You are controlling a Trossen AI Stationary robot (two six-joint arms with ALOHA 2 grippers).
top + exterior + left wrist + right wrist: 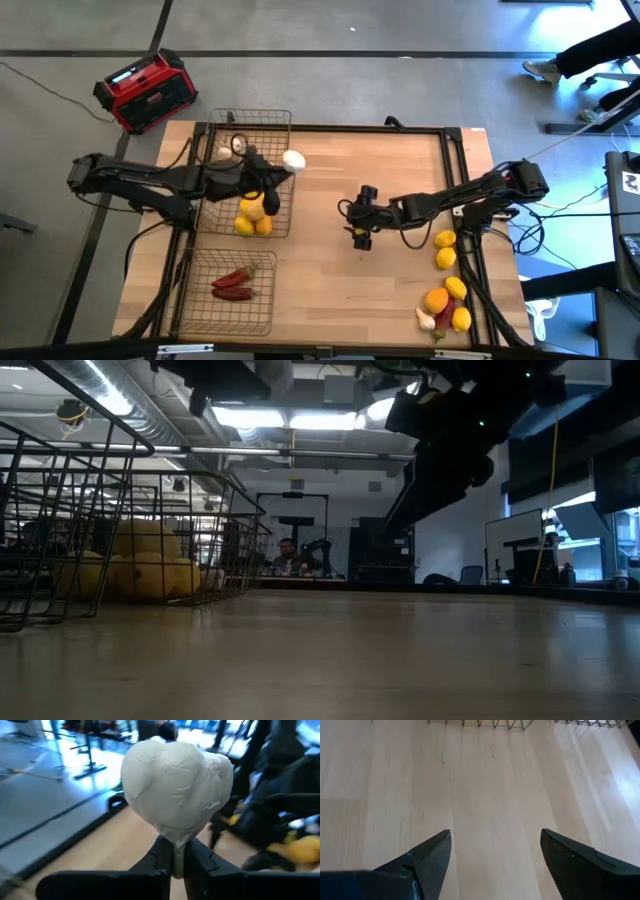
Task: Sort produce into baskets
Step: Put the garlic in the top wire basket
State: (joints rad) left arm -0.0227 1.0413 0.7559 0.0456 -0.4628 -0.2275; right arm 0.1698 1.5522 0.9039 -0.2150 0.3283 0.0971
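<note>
The left claw [283, 166] is pinching a white garlic bulb [294, 159] by its thin stem. In the left wrist view the two dark fingers [162, 857] are pressing together on the stem, and the round body of the garlic bulb [176, 787] is standing out beyond the fingertips, so its long axis is running straight forward from the claw. The claw is hanging above the right edge of the far basket [226, 127], which is already holding other garlic bulbs. The open part of this basket is lying to the left of the claw and a little behind it, so I judge that the drop is asking for a short move back over the wire rim.

The right claw [361, 238] is hovering over the bare middle of the worktop [330, 290]; its fingers [422, 862] are standing wide apart and holding nothing. The unsorted heap [446, 300] of lemons, oranges and garlic is lying to the right of this claw, near the right edge of the worktop, so the right arm is the nearer one to it. The near basket [262, 323] is holding red chili peppers [233, 284].
</note>
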